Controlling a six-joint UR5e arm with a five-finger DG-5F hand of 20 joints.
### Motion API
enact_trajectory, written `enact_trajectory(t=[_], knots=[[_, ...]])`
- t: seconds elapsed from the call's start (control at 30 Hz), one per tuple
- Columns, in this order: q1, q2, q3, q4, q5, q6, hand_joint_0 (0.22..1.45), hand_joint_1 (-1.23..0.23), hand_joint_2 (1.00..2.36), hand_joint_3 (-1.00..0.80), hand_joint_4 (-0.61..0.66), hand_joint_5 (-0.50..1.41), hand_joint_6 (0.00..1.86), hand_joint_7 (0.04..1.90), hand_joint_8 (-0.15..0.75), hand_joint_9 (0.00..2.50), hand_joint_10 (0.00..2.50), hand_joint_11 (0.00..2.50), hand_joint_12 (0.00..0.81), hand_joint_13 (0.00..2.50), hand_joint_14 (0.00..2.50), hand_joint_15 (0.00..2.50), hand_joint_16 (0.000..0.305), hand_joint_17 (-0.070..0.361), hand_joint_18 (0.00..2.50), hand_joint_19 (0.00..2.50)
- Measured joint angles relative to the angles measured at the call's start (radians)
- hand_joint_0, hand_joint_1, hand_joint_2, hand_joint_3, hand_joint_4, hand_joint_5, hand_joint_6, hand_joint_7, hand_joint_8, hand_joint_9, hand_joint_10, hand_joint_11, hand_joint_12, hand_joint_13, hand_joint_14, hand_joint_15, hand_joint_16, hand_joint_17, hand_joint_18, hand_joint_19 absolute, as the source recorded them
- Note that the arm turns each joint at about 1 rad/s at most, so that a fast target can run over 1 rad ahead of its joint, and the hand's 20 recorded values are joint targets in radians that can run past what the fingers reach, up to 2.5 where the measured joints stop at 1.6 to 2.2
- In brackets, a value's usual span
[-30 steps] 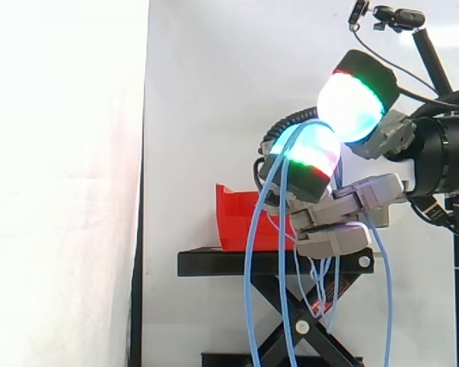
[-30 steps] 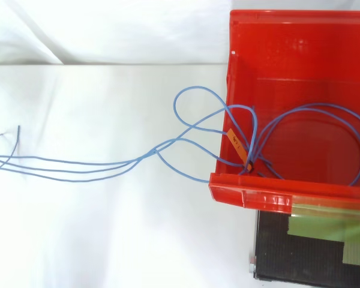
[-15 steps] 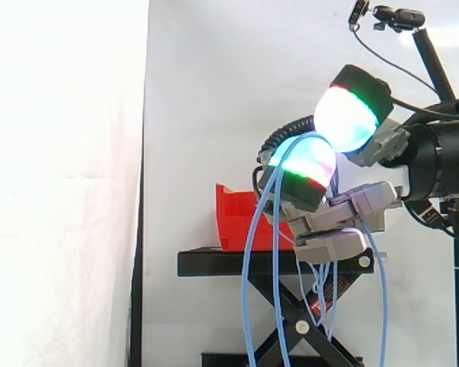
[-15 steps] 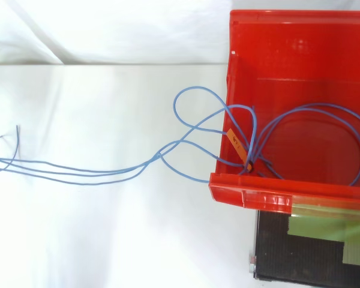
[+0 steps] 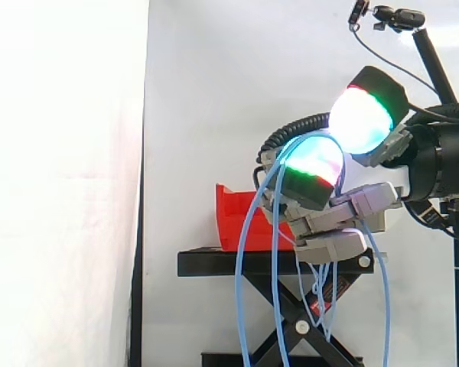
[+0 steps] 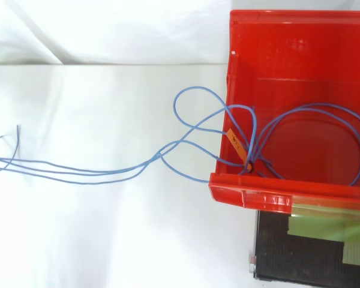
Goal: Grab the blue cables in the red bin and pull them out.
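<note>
Cable pull-out partly done

The hand [image 5: 356,205] clenches the blue cables [image 6: 159,156]. From above they trail toward 9 o'clock, one loop lying inside the red bin [image 6: 246,193] at 3 o'clock. Best pull steadily away, grip firm, lest the loop snag the rim.

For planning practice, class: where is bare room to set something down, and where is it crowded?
Free: red bin floor behind the loop of blue cables; white cloth either side of the strands. Crowded: bin's front-left corner, where cables cross.
</note>
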Motion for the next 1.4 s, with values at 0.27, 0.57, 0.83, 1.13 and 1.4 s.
enact_trajectory(t=[0.27,0.57,0.83,1.13,1.4], knots=[[0.000,0.000,0.000,0.001,0.000,0.000,0.73,-1.10,1.00,-1.00,0.17,0.62,0.98,0.25,0.317,0.45,1.01,1.15,0.344,0.99,2.50,0.12,0.048,0.108,1.09,1.41],[0.000,0.000,0.000,0.003,-0.002,0.000,0.65,-1.01,1.00,-1.00,0.20,0.63,0.98,0.23,0.336,0.47,1.08,1.07,0.372,1.03,2.50,0.06,0.053,0.120,1.11,1.39],[0.000,0.000,0.000,0.004,-0.002,0.000,0.62,-0.92,1.00,-1.00,0.22,0.68,0.89,0.25,0.346,0.54,1.00,1.08,0.383,1.05,2.50,0.05,0.057,0.129,1.13,1.38],[0.000,0.000,0.000,0.006,-0.002,-0.001,0.62,-0.84,1.00,-1.00,0.24,0.77,0.74,0.33,0.345,0.67,0.71,1.25,0.388,1.07,2.50,0.06,0.059,0.132,1.13,1.35],[0.000,0.000,0.000,0.006,-0.001,-0.001,0.62,-0.81,1.00,-1.00,0.26,0.84,0.63,0.39,0.329,0.80,0.46,1.37,0.391,1.10,2.50,0.09,0.060,0.134,1.15,1.34]])
